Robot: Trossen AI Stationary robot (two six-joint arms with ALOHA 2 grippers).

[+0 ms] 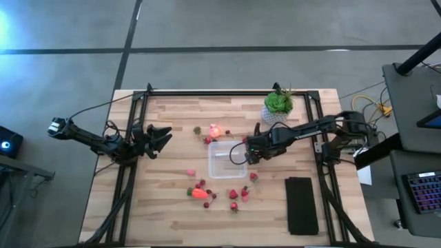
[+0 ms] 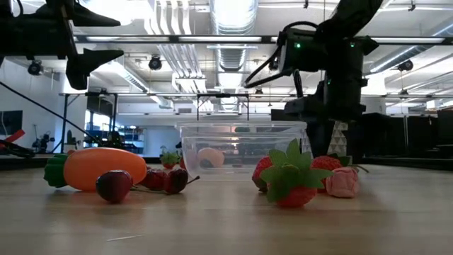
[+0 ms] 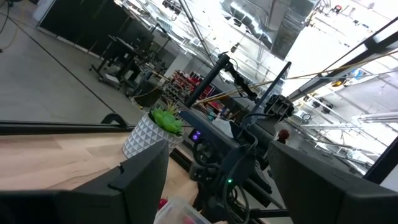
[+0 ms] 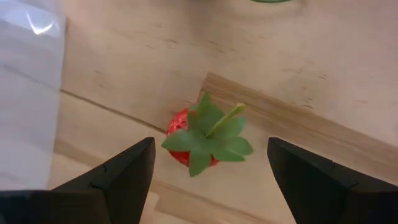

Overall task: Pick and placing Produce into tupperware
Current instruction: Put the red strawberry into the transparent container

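Green potted plant [image 1: 278,105] in white pot at table's far edge; flat black slab [image 1: 301,205] near right front corner.

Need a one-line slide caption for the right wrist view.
Right pincer, open, poised over a strawberry on the table, beside the tupperware.

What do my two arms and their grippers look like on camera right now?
Both are dark, slim jointed arms with black cables along them. The left gripper and right gripper each end in two flat, black, wedge-shaped fingers. A small green light glows on the right arm.
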